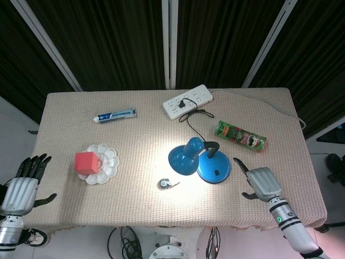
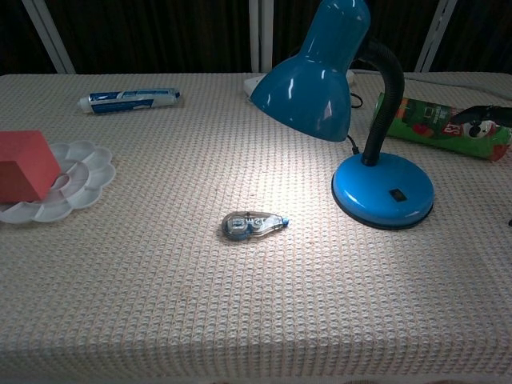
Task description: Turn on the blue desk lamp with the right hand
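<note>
All done by the look of it: lamp (image 1: 200, 161) lit mid-table, right hand (image 1: 262, 183) just beside base, fingers apart, holding nothing; left hand (image 1: 22, 187) idle, open, off-table.

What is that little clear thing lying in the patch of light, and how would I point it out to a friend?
Start at the blue desk lamp near the middle of the table; its shade throws a bright pool onto the cloth. In that pool, just left of the lamp's round base, lies a small correction tape dispenser. It is the only see-through, teardrop-shaped item, far smaller than the lamp.
</note>
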### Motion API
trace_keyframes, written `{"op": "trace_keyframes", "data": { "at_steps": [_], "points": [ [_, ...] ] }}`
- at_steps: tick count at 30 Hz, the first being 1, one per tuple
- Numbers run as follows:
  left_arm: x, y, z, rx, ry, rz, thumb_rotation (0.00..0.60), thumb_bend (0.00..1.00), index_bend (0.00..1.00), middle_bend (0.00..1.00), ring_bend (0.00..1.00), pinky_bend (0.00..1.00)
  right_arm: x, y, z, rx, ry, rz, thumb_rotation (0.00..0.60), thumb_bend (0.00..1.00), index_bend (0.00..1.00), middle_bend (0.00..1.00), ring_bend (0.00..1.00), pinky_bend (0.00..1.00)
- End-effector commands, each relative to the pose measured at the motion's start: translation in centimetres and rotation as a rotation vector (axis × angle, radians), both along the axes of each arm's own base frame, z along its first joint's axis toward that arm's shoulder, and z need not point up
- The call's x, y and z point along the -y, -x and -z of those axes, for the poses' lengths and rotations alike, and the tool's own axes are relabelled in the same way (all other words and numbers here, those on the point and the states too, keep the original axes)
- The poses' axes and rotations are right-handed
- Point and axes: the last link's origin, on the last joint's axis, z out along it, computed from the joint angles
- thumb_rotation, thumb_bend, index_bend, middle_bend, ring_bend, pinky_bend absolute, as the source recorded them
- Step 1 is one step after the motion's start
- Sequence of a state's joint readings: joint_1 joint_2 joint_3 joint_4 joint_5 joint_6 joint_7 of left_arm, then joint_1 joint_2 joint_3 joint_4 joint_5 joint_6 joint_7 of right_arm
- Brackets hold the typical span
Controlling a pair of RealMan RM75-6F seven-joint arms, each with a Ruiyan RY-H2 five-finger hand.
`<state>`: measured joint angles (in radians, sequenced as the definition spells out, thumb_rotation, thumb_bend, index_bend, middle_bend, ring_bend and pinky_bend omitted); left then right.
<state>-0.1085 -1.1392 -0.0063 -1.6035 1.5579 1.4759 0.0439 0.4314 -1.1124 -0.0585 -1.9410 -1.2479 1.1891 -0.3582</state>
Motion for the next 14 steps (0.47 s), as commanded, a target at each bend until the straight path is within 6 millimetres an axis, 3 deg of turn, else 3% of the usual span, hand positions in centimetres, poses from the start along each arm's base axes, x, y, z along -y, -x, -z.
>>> {"op": "trace_keyframes", "data": {
  "at_steps": [1,3,4,5,8,11,14],
  "points": [
    [0.0,-0.1,0.0,-0.001,0.001,0.003,0.6,0.03,0.0,0.0,0.0,0.0,-1.7,2.1,-4.0,0.044,0.188,0.014,0.6,0.06,0.0,0.86,0.77,0.78],
    [-0.1,-0.3,-0.1,-0.002,0.003,0.006,0.6,0.03,0.0,0.0,0.0,0.0,-2.5,3.5,-5.6,0.065,0.295,0.006,0.6,0.06,0.0,0.69,0.66,0.68],
    [-0.2,-0.4,-0.2,-0.003,0.003,0.008,0.6,0.03,0.0,0.0,0.0,0.0,-3.0,4.2,-6.1,0.062,0.327,0.009,0.6,0.05,0.0,0.56,0.54,0.59],
    [-0.3,-0.5,-0.2,-0.004,0.0,0.011,0.6,0.03,0.0,0.0,0.0,0.0,-3.5,5.0,-6.6,0.05,0.352,0.018,0.6,0.05,0.0,0.37,0.35,0.47],
    [-0.6,-0.8,-0.4,-0.003,-0.015,0.027,0.6,0.03,0.0,0.0,0.0,0.0,-4.9,7.5,-8.0,-0.03,0.416,0.08,0.6,0.04,0.0,0.04,0.03,0.21],
    [-0.8,-0.8,-0.4,-0.009,-0.012,0.029,0.6,0.03,0.0,0.0,0.0,0.0,-6.0,9.8,-8.4,-0.086,0.403,0.22,0.6,0.04,0.0,0.0,0.0,0.04],
    [-0.9,-0.9,-0.3,-0.01,-0.012,0.033,0.6,0.03,0.0,0.0,0.0,0.0,-6.2,10.4,-8.4,-0.083,0.398,0.27,0.6,0.03,0.0,0.0,0.0,0.0]
  ]
}}
